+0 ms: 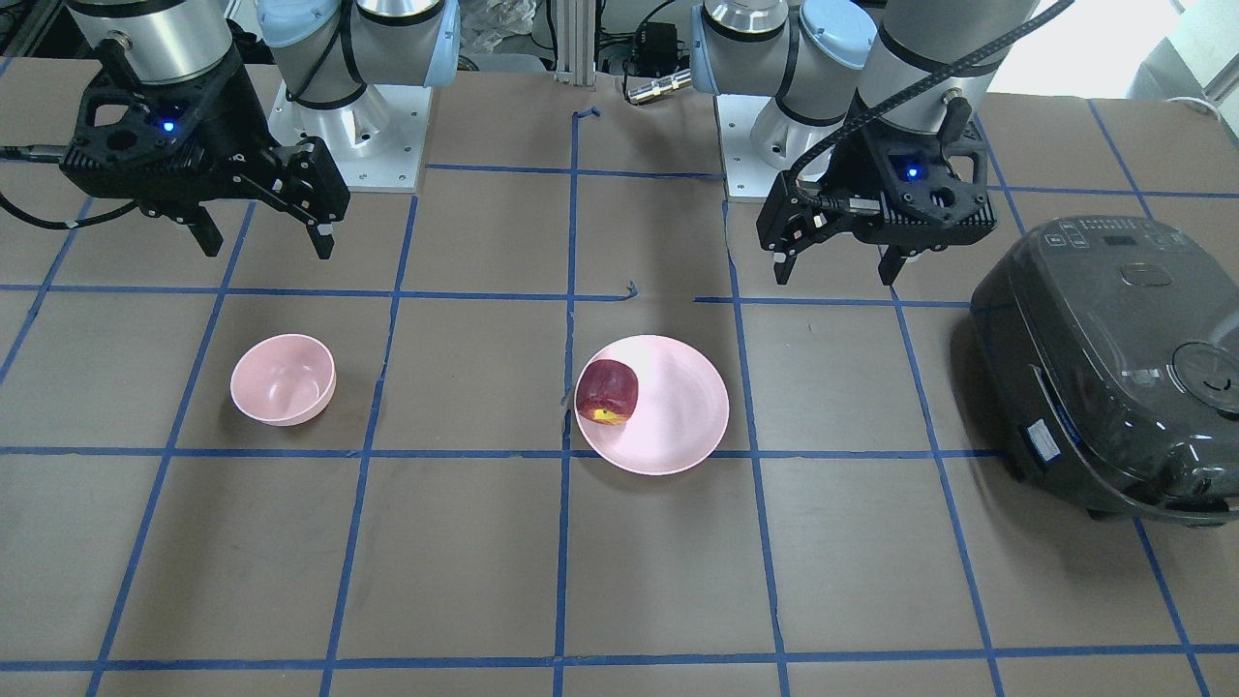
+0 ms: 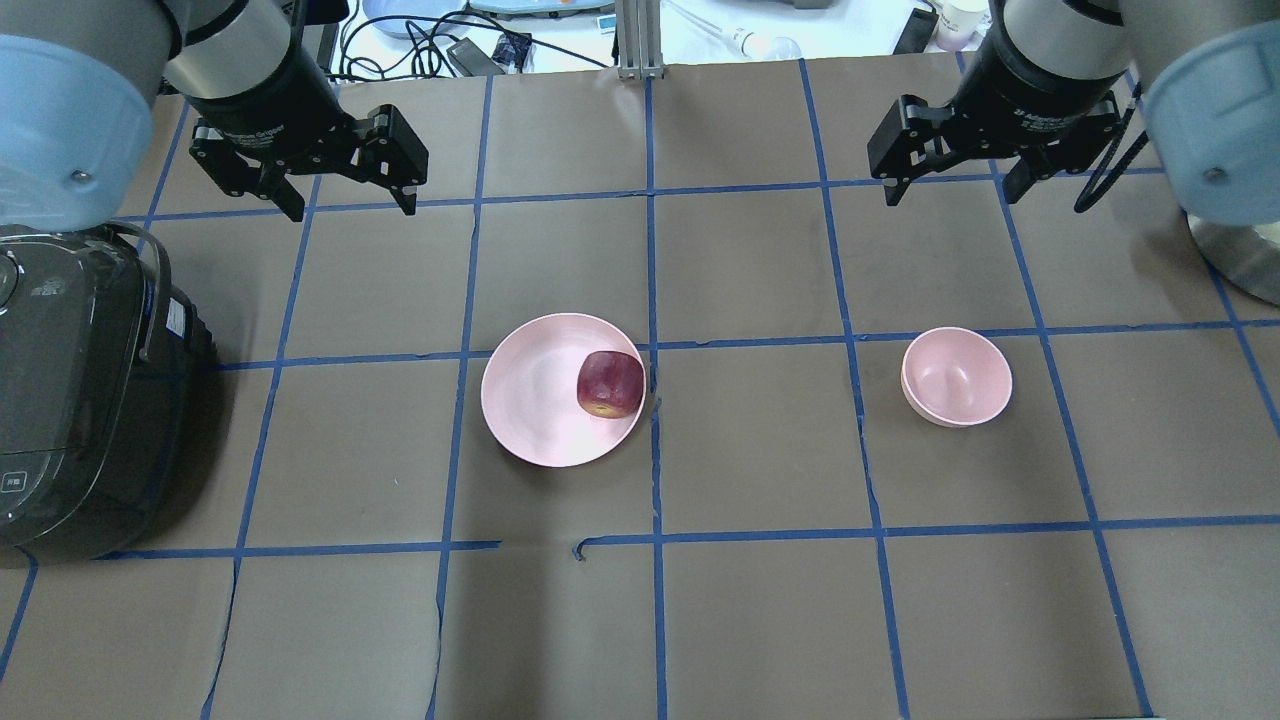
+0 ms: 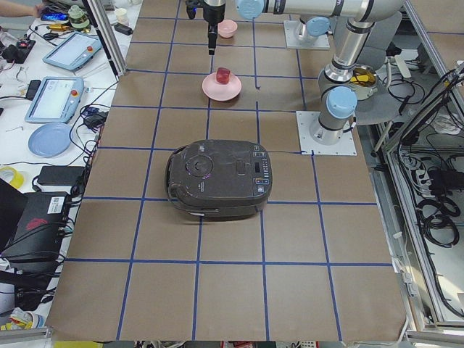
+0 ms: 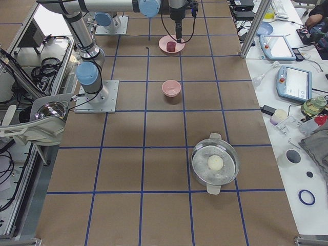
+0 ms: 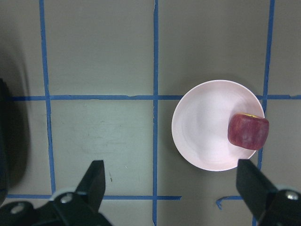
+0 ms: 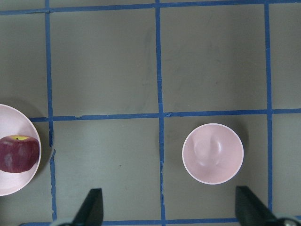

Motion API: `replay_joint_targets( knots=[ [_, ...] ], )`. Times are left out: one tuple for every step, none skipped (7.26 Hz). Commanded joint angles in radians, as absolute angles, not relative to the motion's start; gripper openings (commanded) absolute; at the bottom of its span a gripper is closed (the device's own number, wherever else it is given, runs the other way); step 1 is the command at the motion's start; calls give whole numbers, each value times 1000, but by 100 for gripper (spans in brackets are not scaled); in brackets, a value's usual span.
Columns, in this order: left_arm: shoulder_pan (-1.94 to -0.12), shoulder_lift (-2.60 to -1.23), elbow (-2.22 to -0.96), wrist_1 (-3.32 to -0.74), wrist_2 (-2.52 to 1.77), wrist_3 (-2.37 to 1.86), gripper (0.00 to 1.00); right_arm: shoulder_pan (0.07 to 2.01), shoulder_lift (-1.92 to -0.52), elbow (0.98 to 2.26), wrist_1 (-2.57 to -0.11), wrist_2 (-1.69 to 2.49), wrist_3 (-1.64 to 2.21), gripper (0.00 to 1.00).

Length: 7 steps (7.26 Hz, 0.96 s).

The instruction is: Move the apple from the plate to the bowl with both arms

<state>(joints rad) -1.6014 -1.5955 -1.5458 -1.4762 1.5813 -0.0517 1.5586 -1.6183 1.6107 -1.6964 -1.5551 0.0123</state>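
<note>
Apple (image 2: 610, 384) lies closest to my left gripper (image 2: 352, 205)
It sits centre frame on the right of the plate (image 2: 530, 400), down-right of those spread, empty jaws; my right gripper (image 2: 950, 190), equally spread, hangs upper right.

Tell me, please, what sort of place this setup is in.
Probably a robotics lab: the left arm and right arm are bolted to a tape-gridded table, and a teach pendant lies on the side bench among cables and tools.
</note>
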Motion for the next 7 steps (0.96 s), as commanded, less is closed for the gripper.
replay_joint_targets(
  knots=[
    [-1601, -1597, -1549, -1474, 1580, -51, 100, 1559, -1618, 1611, -1695, -1555, 12, 100],
    [-1601, -1597, -1548, -1473, 1582, -46, 100, 1559, -1618, 1611, -1695, -1555, 12, 100],
    [-1601, -1597, -1549, -1473, 1582, -43, 100, 1559, -1618, 1611, -1695, -1555, 12, 100],
    [-1601, -1598, -1549, -1473, 1580, -43, 100, 1559, -1618, 1611, -1694, -1555, 12, 100],
    [-1601, -1601, -1549, -1468, 1572, -43, 100, 1559, -1618, 1611, -1695, -1555, 12, 100],
    [-1603, -1601, -1549, -1468, 1572, -43, 100, 1559, -1618, 1611, -1694, -1555, 12, 100],
    [-1603, -1601, -1551, -1468, 1571, -43, 100, 1559, -1618, 1611, -1695, -1555, 12, 100]
  ],
)
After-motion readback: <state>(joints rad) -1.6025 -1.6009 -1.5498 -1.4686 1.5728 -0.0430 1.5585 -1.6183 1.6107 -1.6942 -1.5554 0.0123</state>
